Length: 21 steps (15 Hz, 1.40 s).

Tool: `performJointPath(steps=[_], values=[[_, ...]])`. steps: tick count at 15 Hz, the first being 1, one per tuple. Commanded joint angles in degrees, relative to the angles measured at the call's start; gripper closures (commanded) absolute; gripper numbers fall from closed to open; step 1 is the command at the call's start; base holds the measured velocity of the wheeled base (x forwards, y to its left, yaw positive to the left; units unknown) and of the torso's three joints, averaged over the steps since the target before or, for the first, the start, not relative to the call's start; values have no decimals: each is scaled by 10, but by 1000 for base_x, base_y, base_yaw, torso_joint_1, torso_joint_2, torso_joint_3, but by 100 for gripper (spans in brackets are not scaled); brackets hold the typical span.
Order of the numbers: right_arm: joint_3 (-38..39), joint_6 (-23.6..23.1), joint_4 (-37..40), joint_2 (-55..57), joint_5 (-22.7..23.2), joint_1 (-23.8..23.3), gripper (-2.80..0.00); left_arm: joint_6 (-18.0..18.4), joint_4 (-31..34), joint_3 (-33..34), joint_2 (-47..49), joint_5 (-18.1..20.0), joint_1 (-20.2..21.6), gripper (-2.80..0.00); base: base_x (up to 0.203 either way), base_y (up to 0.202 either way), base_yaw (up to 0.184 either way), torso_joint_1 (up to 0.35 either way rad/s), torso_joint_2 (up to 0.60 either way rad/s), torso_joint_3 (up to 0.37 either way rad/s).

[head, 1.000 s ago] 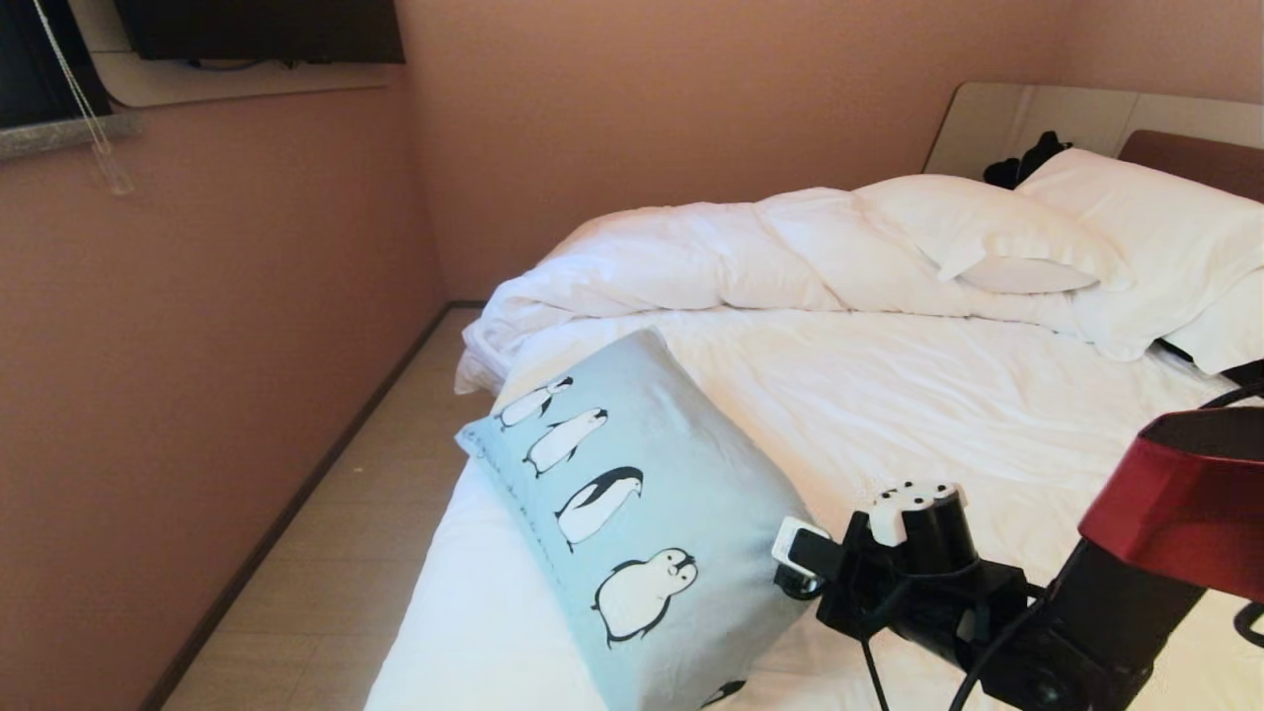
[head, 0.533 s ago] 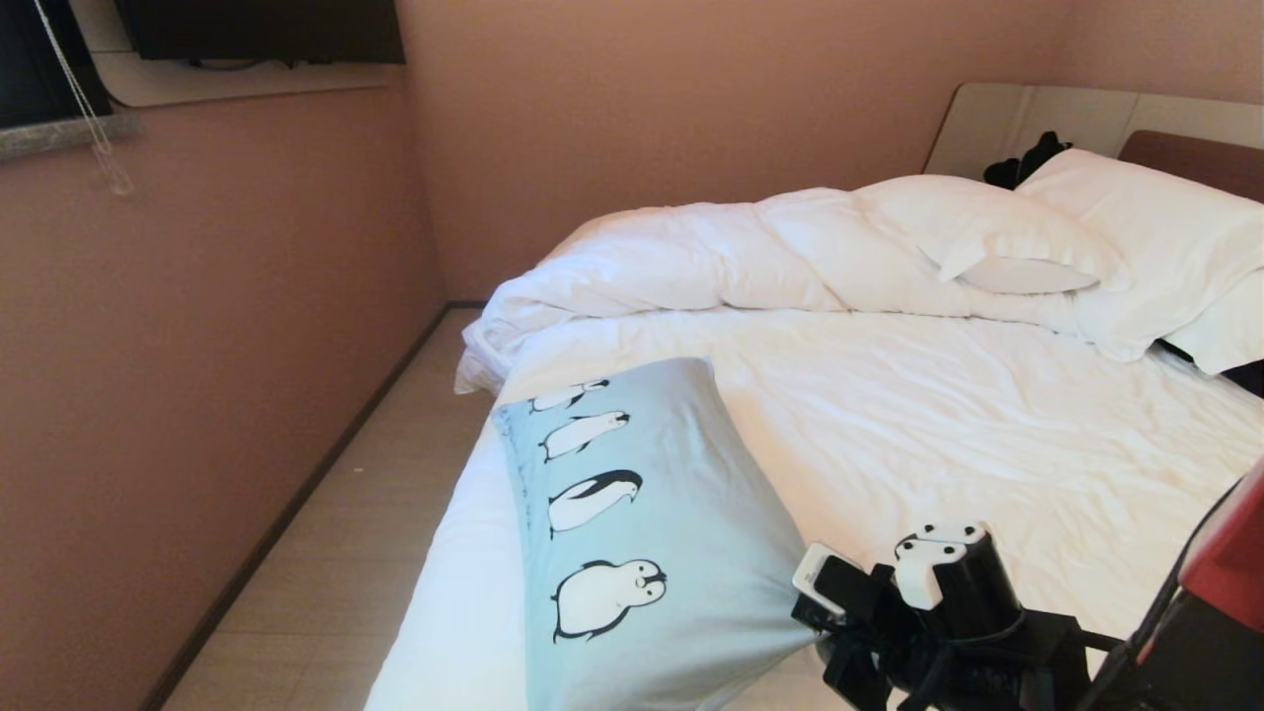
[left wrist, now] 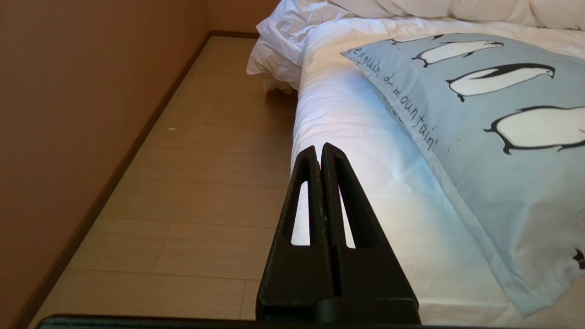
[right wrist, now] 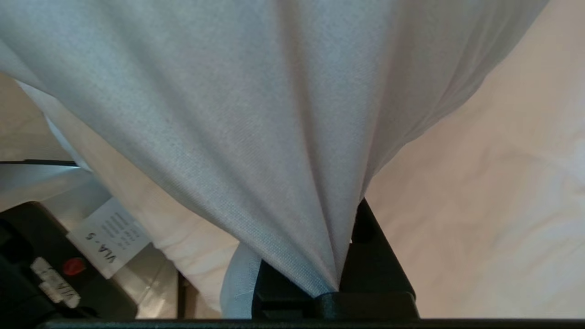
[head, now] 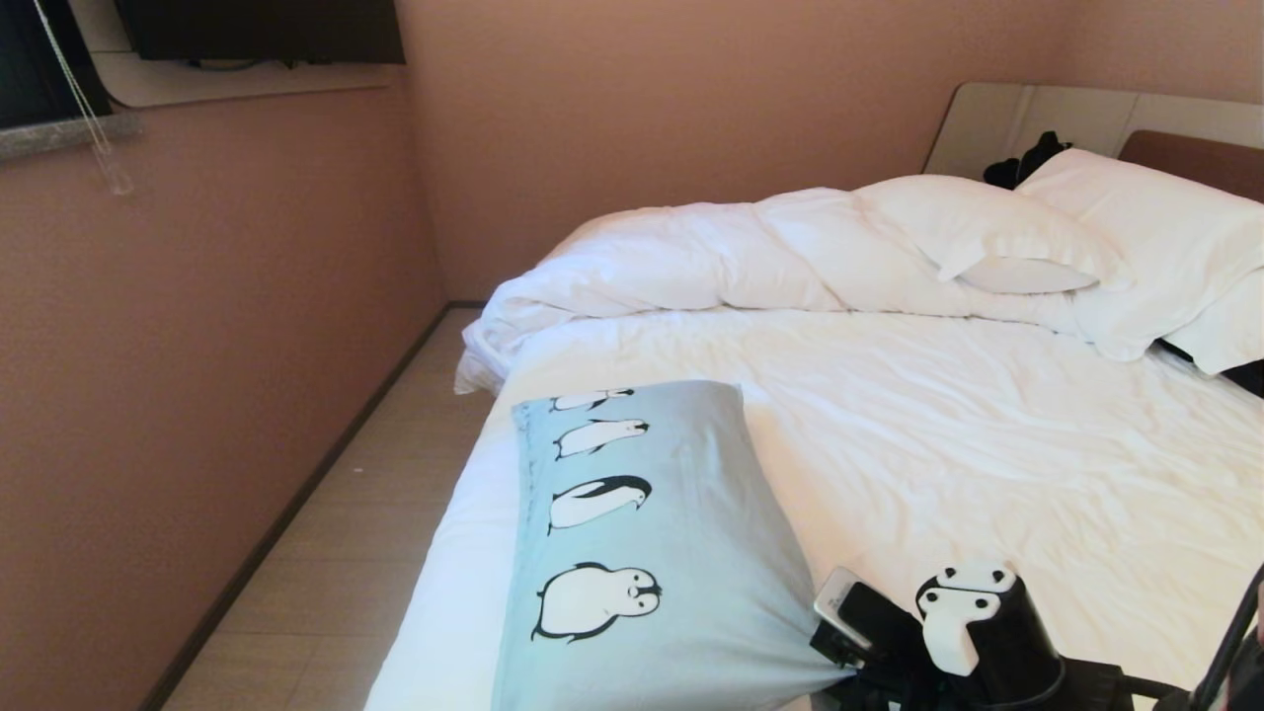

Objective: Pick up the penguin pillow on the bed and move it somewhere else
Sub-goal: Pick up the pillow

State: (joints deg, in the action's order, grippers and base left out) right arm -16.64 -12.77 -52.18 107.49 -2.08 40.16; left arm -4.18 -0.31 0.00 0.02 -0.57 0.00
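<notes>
Right fingers [right wrist: 343, 256] clamped on a gathered corner of the penguin pillow [head: 642, 553], cloth fanning out from the pinch in tight folds. Pinched at the pillow's near corner; the rest stretched away from the fingers across the near left part of the bed [head: 987, 444], lying flat on the white sheet with its long edge close to the mattress side. Three whole penguins in a row on the blue cover, dark script along one edge.

Left fingers [left wrist: 322, 157] pressed together, gripping nothing, hanging beside the mattress edge over the floor [left wrist: 219, 151], pillow just off to one side of them.

Beyond the right fingers, wrinkled sheet running up to one bunched white duvet [head: 711, 257] heaped across the far side of the bed. Farther still, two white pillows [head: 987, 232] overlapping at the head end, with one black bundle [head: 1027, 158] tucked behind them against the beige panel. Brown headboard [head: 1195, 158] showing only as a strip past the second pillow.

Around the bed, pale wood-look floor in a narrow aisle with a dark skirting line, closed in by plain pink walls [head: 642, 99] meeting at one corner. High on the left wall, one dark screen [head: 257, 30] on a pale panel, and one blind cord [head: 84, 109] hanging by a dark window edge.
</notes>
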Motion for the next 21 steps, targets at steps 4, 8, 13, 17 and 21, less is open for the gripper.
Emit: performJointPath(steps=[4,8,13,17,21], values=[[5,26,-20,39,0,2,0,0,0,2,0,0,0,0,0,0,0,0,0,0],[24,22,-22,6,2,3,0,0,0,2,0,0,0,0,0,0,0,0,0,0],[49,20,-19,-11,16,7,-280,0,0,2,0,0,0,0,0,0,0,0,0,0],[51,19,-22,0,16,7,-280,0,0,2,1,0,0,0,0,0,0,0,0,0],[74,18,-19,-97,16,7,-280,0,0,2,1,0,0,0,0,0,0,0,0,0]])
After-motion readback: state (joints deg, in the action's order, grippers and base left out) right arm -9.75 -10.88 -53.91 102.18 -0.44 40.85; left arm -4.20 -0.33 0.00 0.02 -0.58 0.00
